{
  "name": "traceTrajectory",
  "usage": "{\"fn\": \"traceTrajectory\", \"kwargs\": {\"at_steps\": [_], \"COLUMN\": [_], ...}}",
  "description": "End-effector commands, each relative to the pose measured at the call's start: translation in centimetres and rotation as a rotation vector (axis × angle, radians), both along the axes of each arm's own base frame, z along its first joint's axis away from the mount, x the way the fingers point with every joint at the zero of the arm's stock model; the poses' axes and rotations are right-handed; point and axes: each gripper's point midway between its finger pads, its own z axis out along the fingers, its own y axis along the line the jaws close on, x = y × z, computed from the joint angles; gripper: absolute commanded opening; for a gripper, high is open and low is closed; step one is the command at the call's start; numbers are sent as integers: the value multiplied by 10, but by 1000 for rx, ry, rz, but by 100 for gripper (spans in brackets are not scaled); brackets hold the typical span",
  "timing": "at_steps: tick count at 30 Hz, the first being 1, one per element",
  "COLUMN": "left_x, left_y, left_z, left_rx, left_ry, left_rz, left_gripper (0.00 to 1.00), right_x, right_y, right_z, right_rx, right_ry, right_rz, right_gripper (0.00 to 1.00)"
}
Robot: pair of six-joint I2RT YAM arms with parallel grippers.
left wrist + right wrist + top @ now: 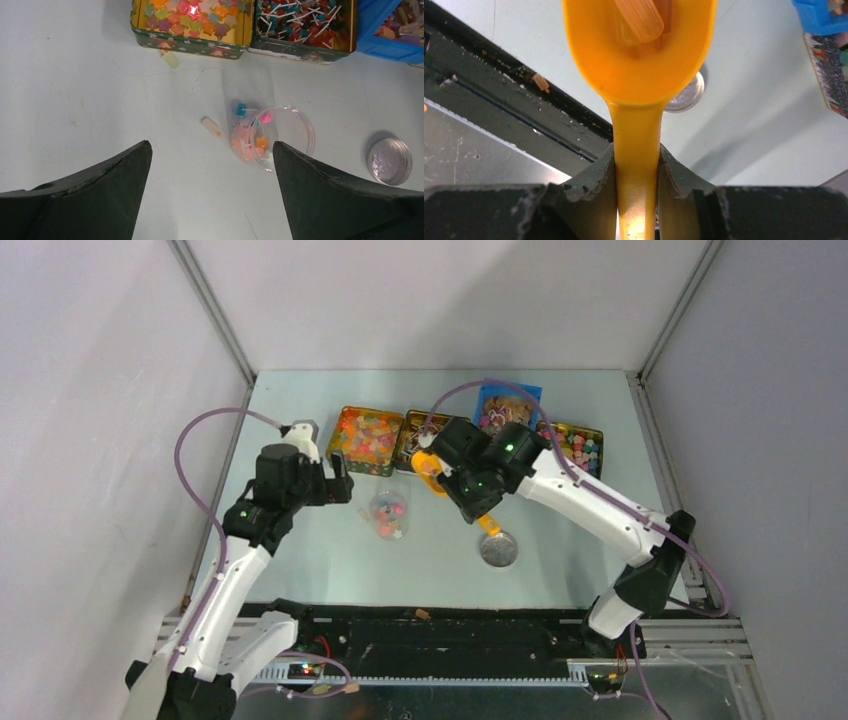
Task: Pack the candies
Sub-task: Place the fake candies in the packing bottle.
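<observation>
The candies fill a tin of star jellies, a tin of lollipops, a blue box and a far-right tin. Several candies lie in a clear jar. My right gripper is shut on the handle of the orange scoop, which holds a few orange candies. From above, the scoop hangs to the back right of the jar. My left gripper is open and empty, just left of the jar.
A round silver lid lies to the right of the jar, near the front; it also shows in the left wrist view. Two loose candies lie on the table. One stray candy sits on the front rail.
</observation>
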Motion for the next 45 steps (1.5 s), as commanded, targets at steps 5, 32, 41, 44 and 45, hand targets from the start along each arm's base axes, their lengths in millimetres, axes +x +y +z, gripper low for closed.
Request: {"fn": "traceTrajectory", "kwargs": {"at_steps": [5,32,41,44,45], "left_x": [-7,-6,-7,-11,-11], "left_y": [8,24,6,-19,-24], "left_z": [-16,-29,-28,-27,-29], "left_rx": [-23,-3,-62,-150,-167], "left_ry": [34,52,60,84,99], "left_rz": [28,82,-4,-119,-137], "left_gripper": [98,98,97,92,91], "right_x": [-29,-40,-44,-43,-43], "right_y": [31,64,63,64,65], "right_z": [1,-39,-41,-43,-43], "right_rx": [-31,-208,-212,-210,-207], "right_ry": [54,213,237,236,235], "right_rz": [111,191,181,181,180], "right_gripper": [0,0,0,0,0]}}
